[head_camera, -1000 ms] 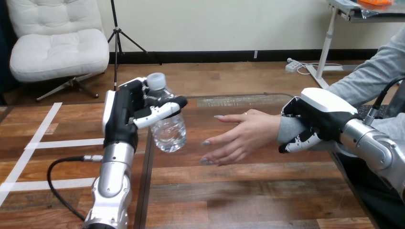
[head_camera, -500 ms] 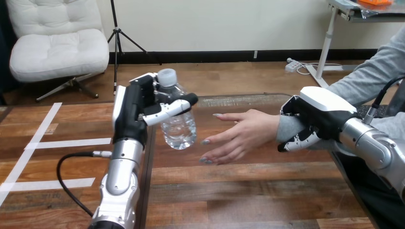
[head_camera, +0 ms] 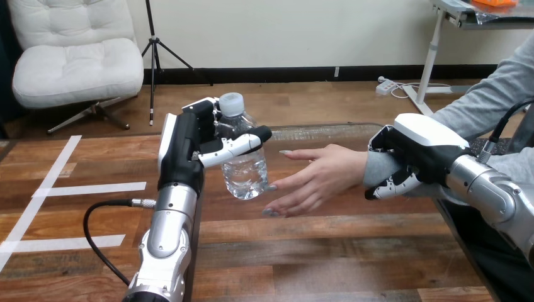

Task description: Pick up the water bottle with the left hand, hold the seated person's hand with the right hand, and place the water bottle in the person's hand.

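Left arm: raised centre-left; I see the left hand point(head_camera: 189, 148) gripping the clear plastic water bottle point(head_camera: 244, 167) upright, just beside the person's hand point(head_camera: 315, 176).
Right arm: centre-right; right hand point(head_camera: 419, 154) curled round the person's grey-sleeved wrist point(head_camera: 378, 168).

One water bottle point(head_camera: 247, 175): clear plastic, white cap, upright, aloft in left hand point(head_camera: 187, 150). One person's hand point(head_camera: 324, 173): open, fingertips just beside bottle.
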Available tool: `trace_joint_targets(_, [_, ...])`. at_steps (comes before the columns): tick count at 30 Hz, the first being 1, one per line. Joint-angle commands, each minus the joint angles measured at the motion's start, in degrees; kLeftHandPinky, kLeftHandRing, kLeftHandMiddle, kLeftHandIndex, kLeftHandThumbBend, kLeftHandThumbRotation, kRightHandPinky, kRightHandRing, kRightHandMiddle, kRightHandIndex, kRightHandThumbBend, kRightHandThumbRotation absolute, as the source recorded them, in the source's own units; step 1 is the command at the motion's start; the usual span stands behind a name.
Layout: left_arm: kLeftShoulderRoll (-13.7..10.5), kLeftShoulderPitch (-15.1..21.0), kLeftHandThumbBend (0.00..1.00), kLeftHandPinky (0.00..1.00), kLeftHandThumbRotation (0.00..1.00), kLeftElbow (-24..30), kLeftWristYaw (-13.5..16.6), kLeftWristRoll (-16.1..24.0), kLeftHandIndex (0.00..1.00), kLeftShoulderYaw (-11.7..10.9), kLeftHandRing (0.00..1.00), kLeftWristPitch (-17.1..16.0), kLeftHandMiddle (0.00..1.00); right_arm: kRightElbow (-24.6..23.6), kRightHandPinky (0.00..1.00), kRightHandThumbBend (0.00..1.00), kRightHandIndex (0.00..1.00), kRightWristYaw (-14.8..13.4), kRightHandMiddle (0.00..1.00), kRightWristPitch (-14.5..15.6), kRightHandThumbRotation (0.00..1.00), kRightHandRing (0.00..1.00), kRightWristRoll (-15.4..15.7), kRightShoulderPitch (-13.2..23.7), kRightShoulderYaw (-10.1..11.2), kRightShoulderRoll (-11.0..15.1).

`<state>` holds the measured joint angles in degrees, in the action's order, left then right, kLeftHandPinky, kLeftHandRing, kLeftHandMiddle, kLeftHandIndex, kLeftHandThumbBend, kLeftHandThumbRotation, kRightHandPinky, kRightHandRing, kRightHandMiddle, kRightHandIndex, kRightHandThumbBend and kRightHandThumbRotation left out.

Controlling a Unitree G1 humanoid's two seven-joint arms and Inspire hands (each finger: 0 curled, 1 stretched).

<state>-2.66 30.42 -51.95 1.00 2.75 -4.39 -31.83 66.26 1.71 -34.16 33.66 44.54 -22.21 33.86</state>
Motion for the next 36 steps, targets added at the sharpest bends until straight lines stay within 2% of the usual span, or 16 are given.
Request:
trace_joint_targets(1, [0.2,5.3,0.7,0.32,0.0,1.9,0.3,0.3,0.4,0.7,0.36,-0.9,0.4,-4.2,0.24,0.62,0.34,-0.7,0.34,-0.1,0.0,0.28,-2.0,4.8,2.2,-0.9])
trace_joint_targets(24, [0.5,5.4,0.68,0.33,0.0,2.2,0.4,0.2,0.4,1.4,0.36,-0.5,0.4,-4.4,0.24,0.65,0.34,-1.9,0.34,-0.4,0.0,0.28,-1.3,6.3,1.7,-2.2])
trace_joint_targets(36, [0.6,5.3,0.66,0.32,0.0,2.2,0.3,-0.1,0.4,1.4,0.36,-0.3,0.4,-4.1,0.23,0.64,0.34,-1.3,0.33,-0.8,0.0,0.27,-1.7,7.0,1.8,-3.1])
